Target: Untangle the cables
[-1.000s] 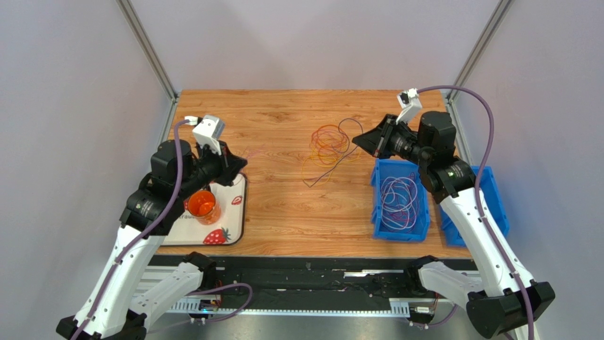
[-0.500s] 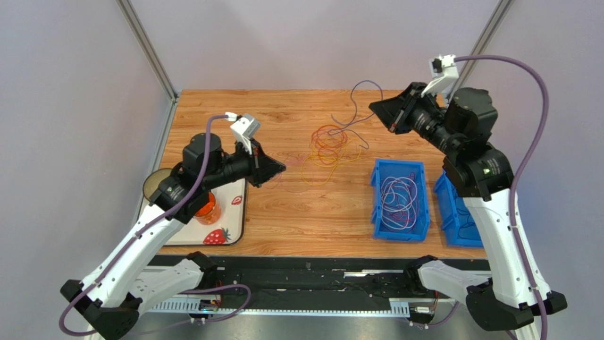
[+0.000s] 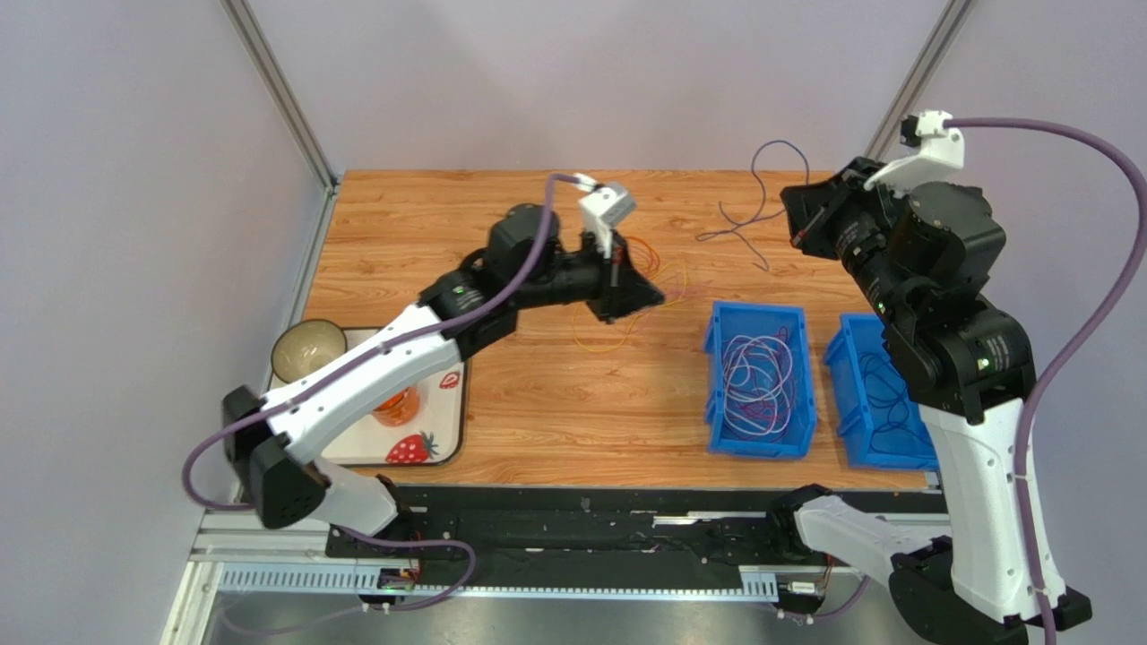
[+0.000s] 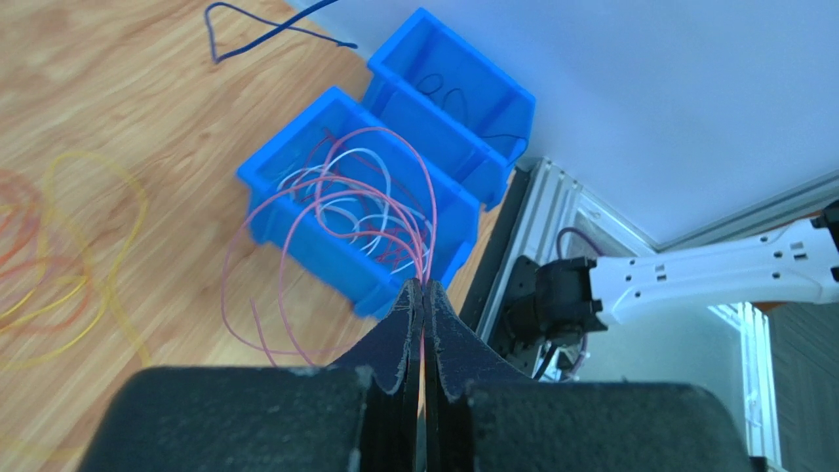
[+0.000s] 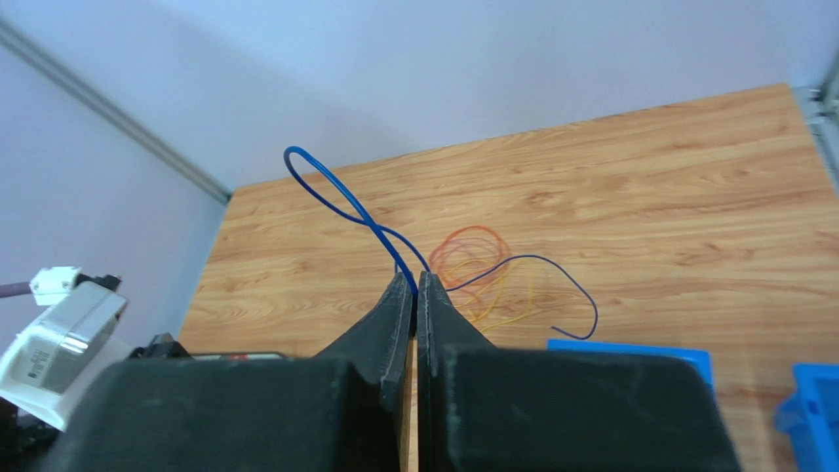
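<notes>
Left gripper [image 4: 423, 288] pinches pink cable loops [image 4: 431, 226]; right gripper [image 5: 415, 280] pinches 1 blue cable [image 5: 345, 202].

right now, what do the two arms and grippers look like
The left arm and right arm have white links, black joints and a purple cable looped outside each. A white camera box sits on each wrist. The left gripper and right gripper are matte black, with flat fingers tapering to a point.

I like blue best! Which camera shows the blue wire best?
Right wrist: the blue wire loops up clearly from the shut right gripper. The top view shows it hair-thin; the left wrist catches only a piece.
</notes>
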